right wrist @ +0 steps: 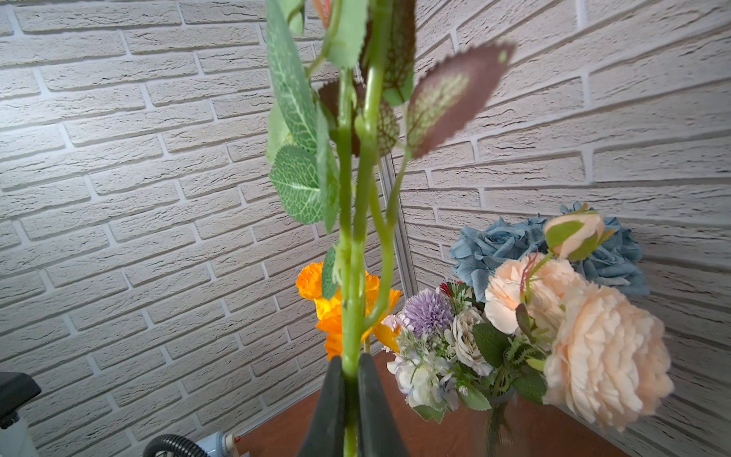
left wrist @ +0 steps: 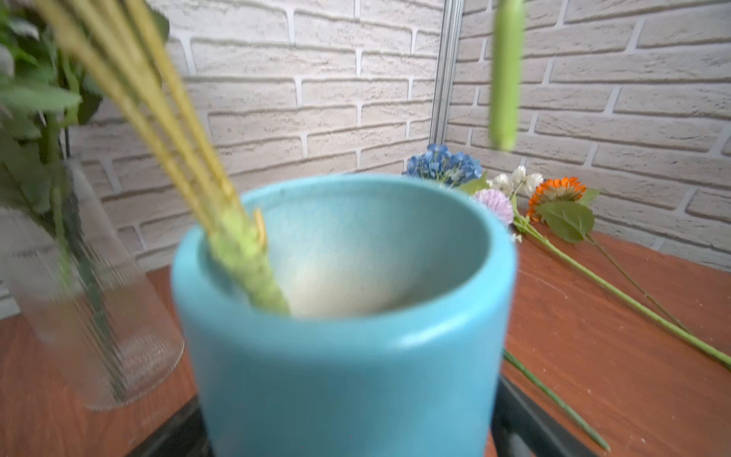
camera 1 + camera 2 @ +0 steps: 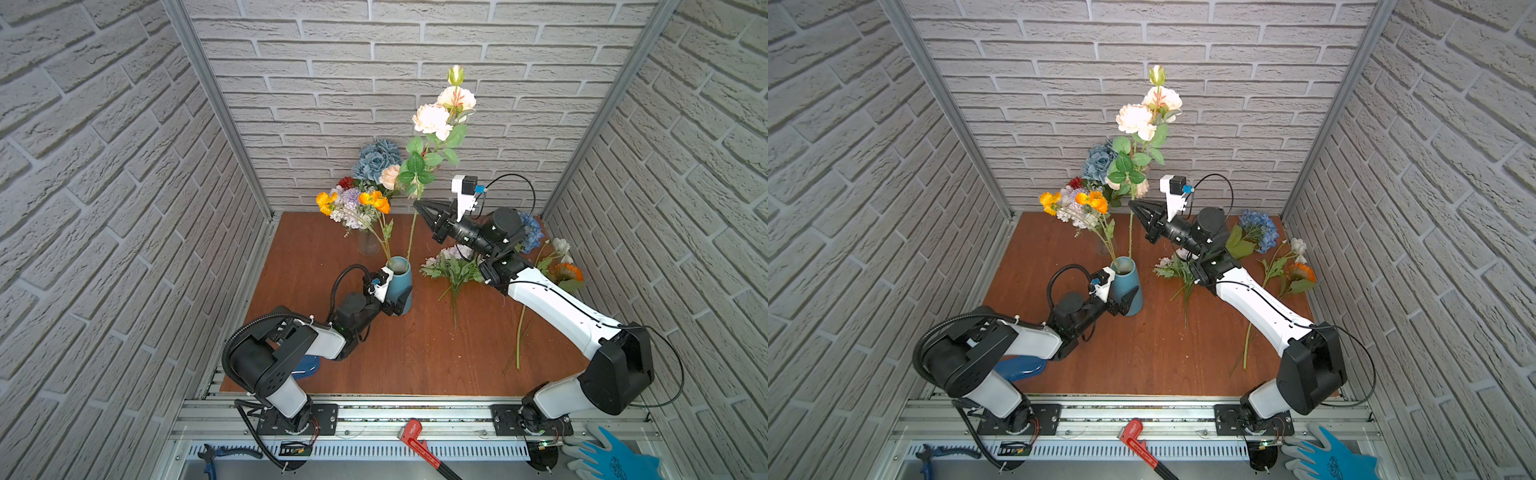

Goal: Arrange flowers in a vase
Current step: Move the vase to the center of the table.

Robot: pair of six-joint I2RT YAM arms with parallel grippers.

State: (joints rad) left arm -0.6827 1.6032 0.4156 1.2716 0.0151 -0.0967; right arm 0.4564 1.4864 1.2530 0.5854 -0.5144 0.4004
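At table left-centre: L gripper clamped round blue vase, upright, mixed bunch inside. Centre: R gripper pinched tight on peach rose spray, stem end just above vase mouth, not in. Right: loose flowers flat on tabletop.

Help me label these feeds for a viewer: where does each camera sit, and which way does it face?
Top views: high above the front rail, looking down and back at the brown wooden table; both arms show whole, with left gripper and right gripper.
Left wrist: in front of the glazed teal ceramic vase, facing the right back corner; only dark fingers show.
Right wrist: looks past the right gripper, shut on the long green flower stem, toward the left back corner.
Shared: both wrist views show that stem.
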